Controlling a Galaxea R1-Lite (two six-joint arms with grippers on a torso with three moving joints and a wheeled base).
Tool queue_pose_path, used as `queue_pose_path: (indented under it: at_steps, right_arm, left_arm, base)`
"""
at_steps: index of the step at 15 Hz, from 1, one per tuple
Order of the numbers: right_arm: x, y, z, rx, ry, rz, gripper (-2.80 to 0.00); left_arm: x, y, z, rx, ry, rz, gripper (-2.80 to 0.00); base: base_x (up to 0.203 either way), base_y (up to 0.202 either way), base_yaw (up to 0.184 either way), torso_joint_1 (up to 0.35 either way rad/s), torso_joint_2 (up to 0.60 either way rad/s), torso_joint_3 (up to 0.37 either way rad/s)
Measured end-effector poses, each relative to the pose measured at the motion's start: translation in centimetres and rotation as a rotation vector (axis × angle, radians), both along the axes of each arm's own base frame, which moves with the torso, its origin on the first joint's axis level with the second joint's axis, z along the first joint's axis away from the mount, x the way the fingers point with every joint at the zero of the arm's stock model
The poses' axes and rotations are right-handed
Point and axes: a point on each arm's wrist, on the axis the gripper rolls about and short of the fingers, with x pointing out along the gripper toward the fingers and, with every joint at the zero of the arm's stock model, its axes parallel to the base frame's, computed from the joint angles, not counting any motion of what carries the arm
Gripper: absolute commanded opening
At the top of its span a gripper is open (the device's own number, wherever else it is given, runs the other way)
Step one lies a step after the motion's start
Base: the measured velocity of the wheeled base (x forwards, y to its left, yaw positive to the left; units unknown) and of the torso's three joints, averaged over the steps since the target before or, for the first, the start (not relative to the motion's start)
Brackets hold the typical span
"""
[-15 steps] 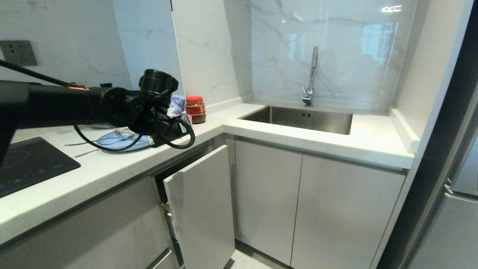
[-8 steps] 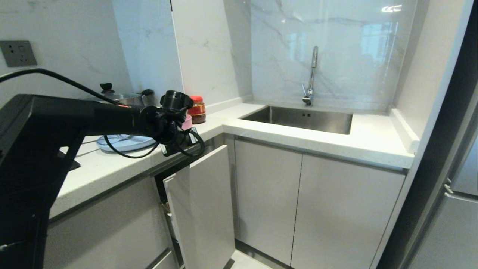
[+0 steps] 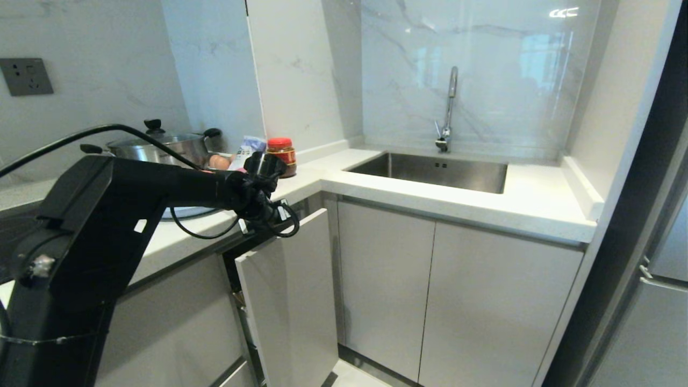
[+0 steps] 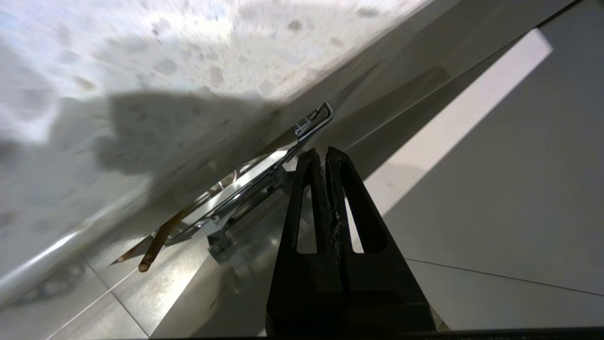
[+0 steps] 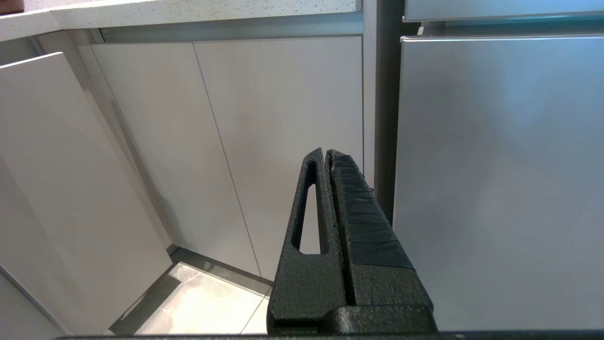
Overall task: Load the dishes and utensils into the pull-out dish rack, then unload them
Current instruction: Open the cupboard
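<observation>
In the head view, the left gripper [image 3: 262,217] was at the edge of the white counter [image 3: 430,196], just above the top of the narrow white front panel [image 3: 290,301] of the pull-out dish rack. The panel stood out only a little from the cupboards, so the rack was mostly tucked in. It looked like the gripper was low there to catch the panel's top edge and pull the rack out. Its fingers were hard to see from here. Behind the gripper, further back on the counter, a bit of the light blue plate [image 3: 185,213] peeked out, with a steel pot [image 3: 161,148] and a red-lidded jar [image 3: 281,156] beyond it. In the left wrist view, the gripper's two fingers [image 4: 317,198] were pressed tight together with nothing between them. Just past the tips was the chrome wire basket [image 4: 302,132], its wires running long from near the tips back into the dark under the counter. In the right wrist view, the right gripper [image 5: 327,163] was clenched empty too, held out level toward the cupboard doors [image 5: 273,141], well away from the rack.
</observation>
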Motion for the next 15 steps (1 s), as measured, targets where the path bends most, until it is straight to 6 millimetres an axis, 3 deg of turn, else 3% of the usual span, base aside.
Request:
queue_pose_path:
  at_steps: [9, 15]
  right_arm:
    - [0.0, 0.0, 0.0, 0.000, 0.000, 0.001, -2.80]
    - [0.0, 0.0, 0.0, 0.000, 0.000, 0.000, -2.80]
  left_arm:
    - [0.1, -0.5, -1.9, 0.010, 0.067, -0.012, -2.80]
    - [-1.3, -2.7, -2.0, -0.017, 0.129, -0.043, -2.80]
  base:
    - [0.000, 0.000, 0.000, 0.000, 0.00, 0.000]
    - [0.000, 0.000, 0.000, 0.000, 0.00, 0.000]
